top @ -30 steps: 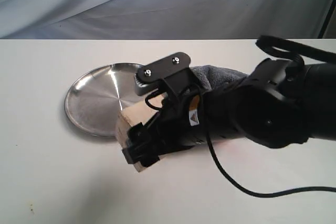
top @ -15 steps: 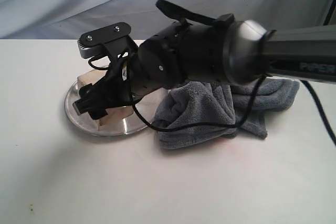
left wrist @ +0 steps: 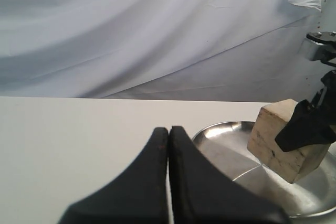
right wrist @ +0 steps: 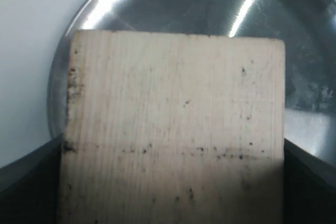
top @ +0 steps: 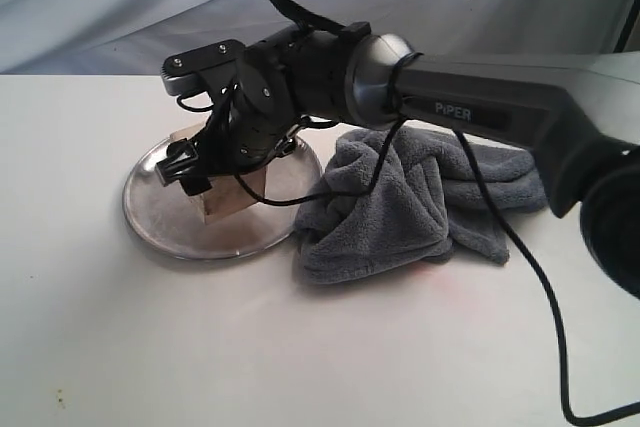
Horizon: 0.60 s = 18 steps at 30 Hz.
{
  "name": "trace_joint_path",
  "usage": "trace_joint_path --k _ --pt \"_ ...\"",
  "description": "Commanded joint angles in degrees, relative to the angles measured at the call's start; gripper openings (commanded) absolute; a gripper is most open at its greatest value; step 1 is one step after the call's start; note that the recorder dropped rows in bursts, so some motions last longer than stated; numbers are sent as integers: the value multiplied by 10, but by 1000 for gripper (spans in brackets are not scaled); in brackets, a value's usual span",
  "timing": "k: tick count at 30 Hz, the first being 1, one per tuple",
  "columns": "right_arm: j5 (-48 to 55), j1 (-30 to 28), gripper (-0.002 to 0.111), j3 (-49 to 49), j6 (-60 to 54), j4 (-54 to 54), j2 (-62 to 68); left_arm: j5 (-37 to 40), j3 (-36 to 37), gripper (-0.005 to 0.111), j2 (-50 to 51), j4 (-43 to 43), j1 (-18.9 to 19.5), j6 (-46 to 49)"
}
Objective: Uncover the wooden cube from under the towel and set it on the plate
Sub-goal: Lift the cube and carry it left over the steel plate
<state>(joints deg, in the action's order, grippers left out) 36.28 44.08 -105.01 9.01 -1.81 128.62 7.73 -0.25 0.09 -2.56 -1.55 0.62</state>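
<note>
The pale wooden cube [top: 228,199] hangs tilted over the shiny silver plate [top: 165,232], its lower corner at or just above the metal. My right gripper [top: 205,175] is shut on it, reaching across from the right. In the right wrist view the cube [right wrist: 173,124] fills the gap between the dark fingers [right wrist: 26,187], with the plate [right wrist: 299,51] beneath. The grey-blue towel [top: 410,207] lies bunched right of the plate, off the cube. My left gripper [left wrist: 169,130] is shut on nothing, high over the table, facing the plate [left wrist: 220,140] and the cube [left wrist: 278,140].
A white tabletop [top: 150,347] carries everything, with a pale draped cloth backdrop [top: 150,7] behind. The right arm's black cable [top: 540,297] trails over the towel and the table's right side.
The right arm has carried the cube leftward from beside the towel to over the plate, then lowered and turned it. The towel, earlier hidden behind the arm, now shows.
</note>
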Motion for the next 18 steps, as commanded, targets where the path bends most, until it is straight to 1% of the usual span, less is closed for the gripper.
trace_joint_path --k 1,4,12,18 --pt "23 -3 63 -37 3 -24 18 -1 3 1 -1 0 0 -2" --pt "40 -3 63 -54 16 -39 38 -1 3 1 -1 0 0 -2" --pt "45 -3 64 -55 33 -52 51 -1 3 1 -1 0 0 -2" --pt "45 -3 75 -55 35 -43 51 -1 3 1 -1 0 0 -2"
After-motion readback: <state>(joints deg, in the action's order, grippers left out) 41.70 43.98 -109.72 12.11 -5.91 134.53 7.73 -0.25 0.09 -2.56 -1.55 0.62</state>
